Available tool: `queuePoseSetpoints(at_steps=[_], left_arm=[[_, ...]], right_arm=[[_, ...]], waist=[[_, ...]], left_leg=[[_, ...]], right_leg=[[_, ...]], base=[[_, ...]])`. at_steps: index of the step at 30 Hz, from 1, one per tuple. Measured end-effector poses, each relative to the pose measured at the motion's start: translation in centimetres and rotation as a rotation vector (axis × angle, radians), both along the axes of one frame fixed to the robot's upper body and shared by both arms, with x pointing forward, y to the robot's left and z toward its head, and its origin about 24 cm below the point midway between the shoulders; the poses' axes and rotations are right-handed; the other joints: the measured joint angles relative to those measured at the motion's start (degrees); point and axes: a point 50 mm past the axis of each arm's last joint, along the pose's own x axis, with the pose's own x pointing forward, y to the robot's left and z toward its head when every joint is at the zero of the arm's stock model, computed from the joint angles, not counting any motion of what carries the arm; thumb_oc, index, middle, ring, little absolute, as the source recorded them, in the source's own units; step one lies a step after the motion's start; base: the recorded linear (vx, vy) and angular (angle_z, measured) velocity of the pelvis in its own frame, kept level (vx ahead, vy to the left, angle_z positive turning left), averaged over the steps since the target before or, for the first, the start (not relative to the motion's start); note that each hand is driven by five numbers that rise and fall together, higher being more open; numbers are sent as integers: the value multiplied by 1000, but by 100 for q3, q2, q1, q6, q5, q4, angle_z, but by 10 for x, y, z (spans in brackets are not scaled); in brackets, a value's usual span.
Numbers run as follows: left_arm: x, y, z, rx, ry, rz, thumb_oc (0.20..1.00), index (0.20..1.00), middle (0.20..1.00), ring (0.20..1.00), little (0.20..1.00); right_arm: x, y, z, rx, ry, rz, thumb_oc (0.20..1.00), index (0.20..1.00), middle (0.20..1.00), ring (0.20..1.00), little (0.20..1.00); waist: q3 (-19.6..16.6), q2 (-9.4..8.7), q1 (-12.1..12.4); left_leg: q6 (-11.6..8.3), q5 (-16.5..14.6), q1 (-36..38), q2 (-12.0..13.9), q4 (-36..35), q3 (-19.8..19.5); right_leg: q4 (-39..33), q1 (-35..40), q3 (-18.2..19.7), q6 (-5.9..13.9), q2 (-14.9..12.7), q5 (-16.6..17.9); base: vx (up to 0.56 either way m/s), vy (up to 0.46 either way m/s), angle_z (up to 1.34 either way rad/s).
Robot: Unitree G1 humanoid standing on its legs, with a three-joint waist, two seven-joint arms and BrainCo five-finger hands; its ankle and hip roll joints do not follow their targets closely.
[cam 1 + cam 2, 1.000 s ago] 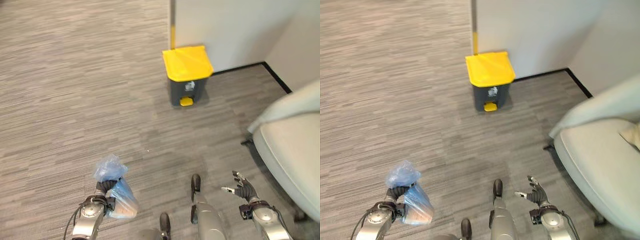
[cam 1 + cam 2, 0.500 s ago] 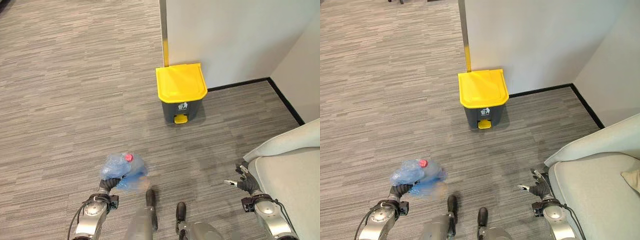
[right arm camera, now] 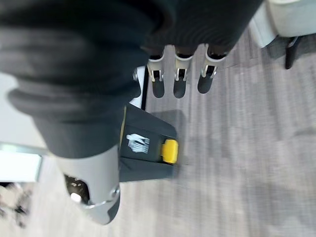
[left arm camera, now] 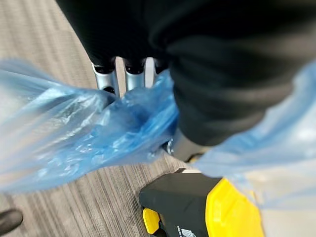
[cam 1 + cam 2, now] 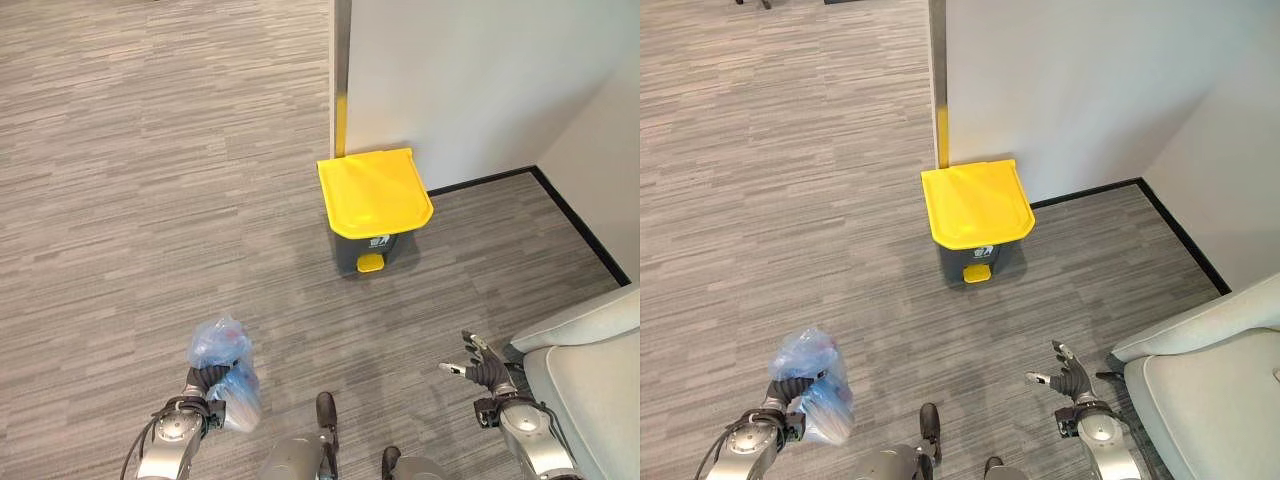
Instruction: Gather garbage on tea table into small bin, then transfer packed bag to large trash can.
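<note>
L hand clenched on the gathered neck of a crumpled translucent blue plastic bag, carried low above grey carpet. R hand empty, fingers relaxed. Dark-grey pedal bin w/ closed yellow lid stands well ahead by the white wall. Risk: lid shut, pedal unpressed, so bag may drop outside; thin plastic could slip.

packed bag: translucent blue plastic, crumpled, neck bunched in the left hand, body hanging above the grey floor
large trash can: dark grey body, yellow lid closed, yellow pedal in front, upright beside the white wall's corner, well apart from the bag
</note>
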Motion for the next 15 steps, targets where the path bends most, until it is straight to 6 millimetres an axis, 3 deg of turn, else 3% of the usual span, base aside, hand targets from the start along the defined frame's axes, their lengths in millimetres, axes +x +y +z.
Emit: queuePoseSetpoints(at_steps=[2,5,7,9,12,13,14,15], left_arm=[[2,1,2,6,-7,3,200,200,200,200,200],[3,1,2,4,-9,4,200,200,200,200,200],[0,-1,-1,-3,2,7,200,200,200,200,200],[1,-3,-2,-9,-1,8,200,200,200,200,200],[-1,-6,-5,-20,11,6,200,200,200,200,200],[-2,-9,-7,-28,17,0,200,200,200,200,200],[-4,-13,-9,-42,21,-1,200,200,200,200,200],[-9,-17,-13,-58,32,3,200,200,200,200,200]], right_arm=[[2,0,1,-2,-3,2,1000,1000,1000,1000,1000],[-1,-2,-1,-5,11,-2,1000,1000,1000,1000,1000],[-9,-4,-7,-6,46,-14,1000,1000,1000,1000,1000],[-11,-4,-9,-5,56,-17,1000,1000,1000,1000,1000],[-15,-5,-11,-5,70,-22,1000,1000,1000,1000,1000],[-19,-7,-14,-7,84,-26,1000,1000,1000,1000,1000],[-22,-9,-14,-13,92,-27,1000,1000,1000,1000,1000],[-21,-12,-14,-24,93,-25,1000,1000,1000,1000,1000]], waist=[[9,-9,-14],[35,21,-100],[90,44,-235],[113,-17,-278],[127,-9,-460],[119,-16,-493],[91,91,-495],[31,275,-482]], left_leg=[[3,-103,2,1,-7,27],[44,-236,78,7,6,33],[-47,-431,392,-49,16,-10],[-33,-646,508,-123,131,-76],[-218,-902,701,-106,282,-515],[-401,-984,980,-49,259,-753],[-515,-1054,1153,117,195,-857],[-654,-1034,1282,402,208,-991]], right_leg=[[-160,-549,-195,-78,-133,2],[-678,-1123,-347,-119,-222,438],[-1762,-1221,-481,-34,-258,1316],[-2272,-1260,-465,-37,-267,1682],[-2751,-1178,-441,-147,-236,2183],[-2892,-839,-327,-224,-204,2360],[-2874,-679,-273,-312,-37,2660],[-2673,-554,-318,-428,221,2684]], base=[[230,26,-22],[286,-26,-5],[395,-108,12],[335,-134,21],[380,-206,70],[377,-236,89],[305,-247,91],[380,-369,62]])
